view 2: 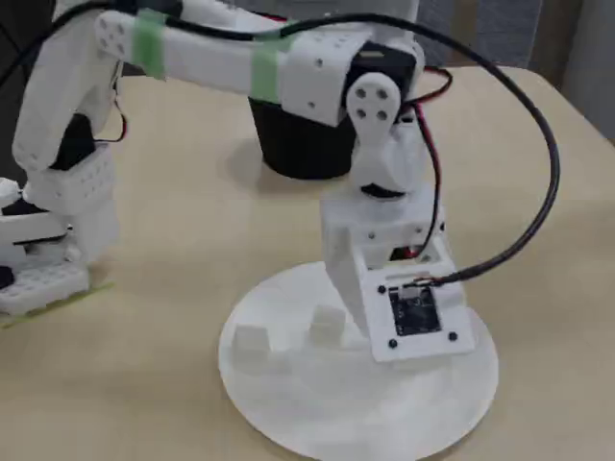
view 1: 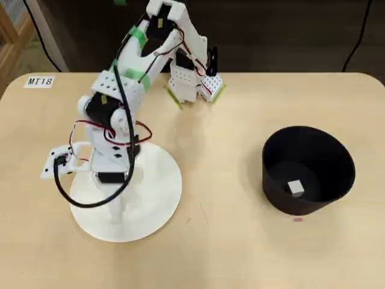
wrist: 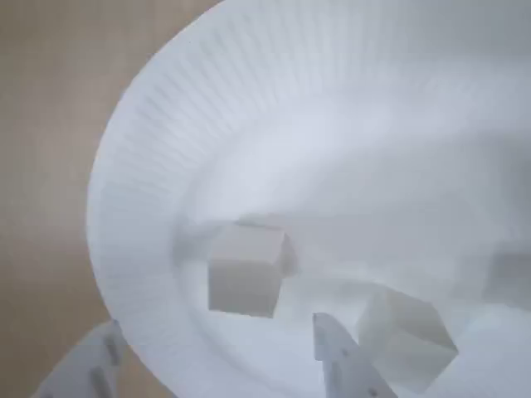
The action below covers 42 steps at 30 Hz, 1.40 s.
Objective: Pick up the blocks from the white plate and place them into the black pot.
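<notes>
The white plate (view 1: 162, 205) lies at the left of the table in the overhead view, with my arm above it. In the wrist view my gripper (wrist: 216, 325) is open just over the plate (wrist: 166, 166). One off-white block (wrist: 245, 269) lies just ahead, between the two fingertips (wrist: 332, 348). A second block (wrist: 406, 336) lies right of the right finger, and a third (wrist: 510, 274) shows at the right edge. The fixed view shows two blocks (view 2: 252, 338) (view 2: 327, 325) on the plate (view 2: 288, 423). The black pot (view 1: 325, 156) stands at the right with one block (view 1: 295, 187) inside.
The arm's base (view 1: 192, 84) is mounted at the table's far edge. A label reading MT18 (view 1: 40, 81) is stuck at the far left corner. Bare tabletop (view 1: 222, 180) separates plate and pot. In the fixed view the pot (view 2: 298, 144) stands behind the arm.
</notes>
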Each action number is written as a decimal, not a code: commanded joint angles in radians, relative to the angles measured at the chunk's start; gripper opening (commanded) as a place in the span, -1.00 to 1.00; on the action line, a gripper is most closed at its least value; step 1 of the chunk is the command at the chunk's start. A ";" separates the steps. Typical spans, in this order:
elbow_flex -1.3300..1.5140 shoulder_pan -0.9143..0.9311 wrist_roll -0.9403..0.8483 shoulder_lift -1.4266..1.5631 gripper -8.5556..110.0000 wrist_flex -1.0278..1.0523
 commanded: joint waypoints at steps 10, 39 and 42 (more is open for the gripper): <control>-0.094 0.028 0.009 -0.040 -0.46 0.003; -0.291 -0.114 0.020 0.015 -0.90 0.002; -0.291 -0.207 0.037 0.152 -0.90 -0.054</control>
